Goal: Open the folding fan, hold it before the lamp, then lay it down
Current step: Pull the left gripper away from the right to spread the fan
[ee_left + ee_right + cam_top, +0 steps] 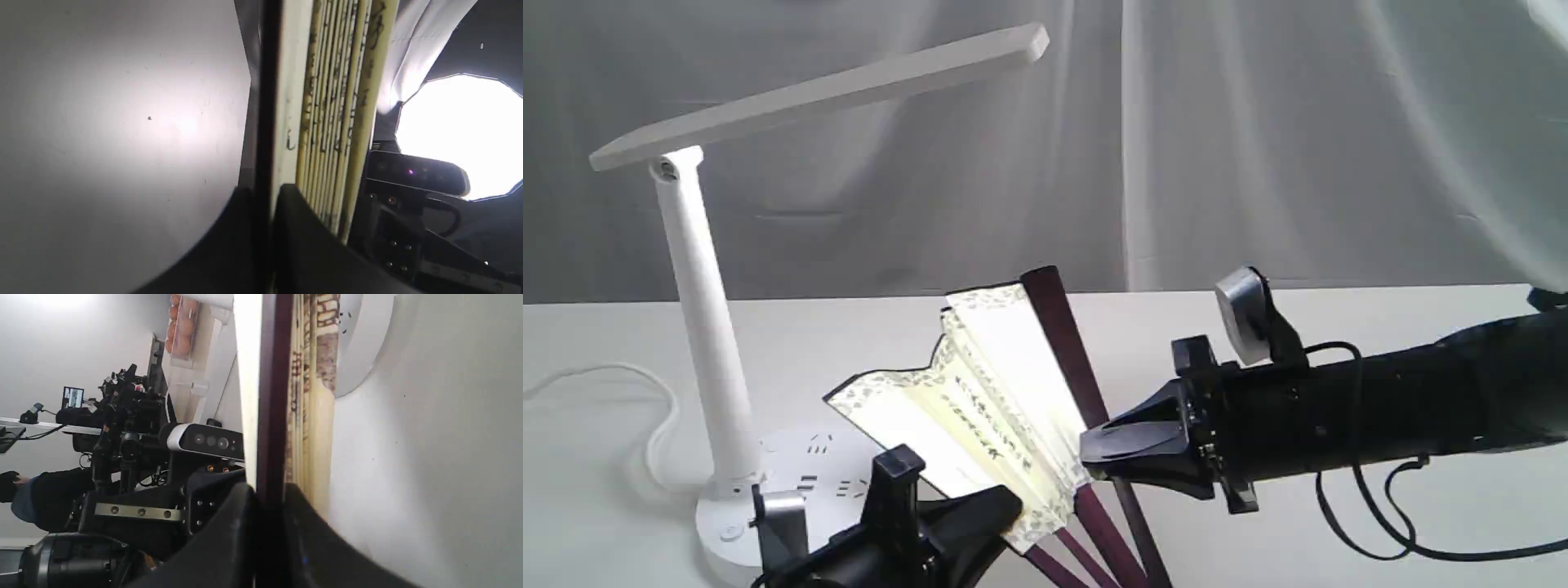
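Left hand (1001,506) beside the lamp (707,327) and right hand (1094,445) are each clamping a guard of the half-spread folding fan (980,384), which is probably needing slow, even spreading.

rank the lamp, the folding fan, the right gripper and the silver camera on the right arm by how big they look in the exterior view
1. lamp
2. folding fan
3. right gripper
4. silver camera

This is apparent size only; nearness to the camera may enlarge the gripper.
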